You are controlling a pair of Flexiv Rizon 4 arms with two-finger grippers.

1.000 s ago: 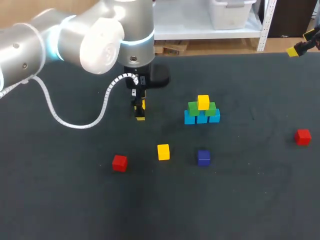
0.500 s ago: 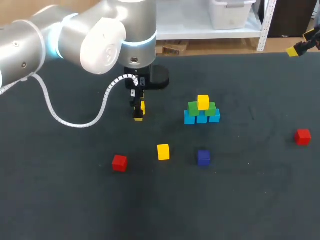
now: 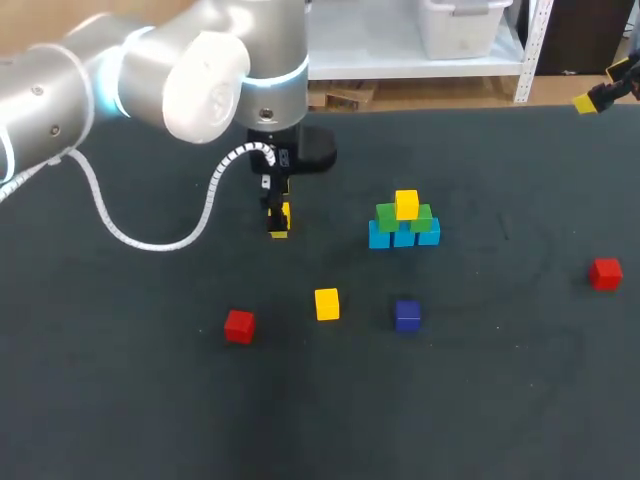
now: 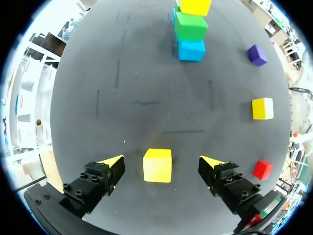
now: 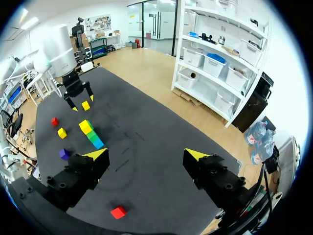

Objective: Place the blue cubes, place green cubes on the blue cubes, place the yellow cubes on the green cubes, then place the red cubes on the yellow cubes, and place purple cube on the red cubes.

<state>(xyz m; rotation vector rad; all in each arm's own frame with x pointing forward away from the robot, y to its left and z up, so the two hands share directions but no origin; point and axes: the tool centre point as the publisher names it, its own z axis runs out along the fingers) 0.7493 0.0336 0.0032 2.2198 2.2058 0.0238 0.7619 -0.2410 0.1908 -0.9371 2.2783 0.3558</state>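
A pyramid stands mid-table: blue cubes [image 3: 403,236] at the base, green cubes [image 3: 390,216] on them, one yellow cube [image 3: 406,204] on top. My left gripper [image 3: 278,222] hangs left of it, fingers down. In the left wrist view the left gripper [image 4: 161,164] is open, with a second yellow cube [image 4: 157,165] between its fingers, touching neither. A third yellow cube [image 3: 327,303], a purple cube [image 3: 407,314] and a red cube [image 3: 239,325] lie nearer the front. Another red cube [image 3: 604,273] lies far right. My right gripper [image 5: 145,155] is open and holds nothing, high at the back right corner [image 3: 598,97].
The left arm's white cable [image 3: 160,240] loops low over the left part of the table. Bare dark tabletop [image 3: 500,380] stretches between the pyramid and the far-right red cube and along the front.
The left wrist has shifted very slightly over the yellow cube. The cubes and the right arm have not moved.
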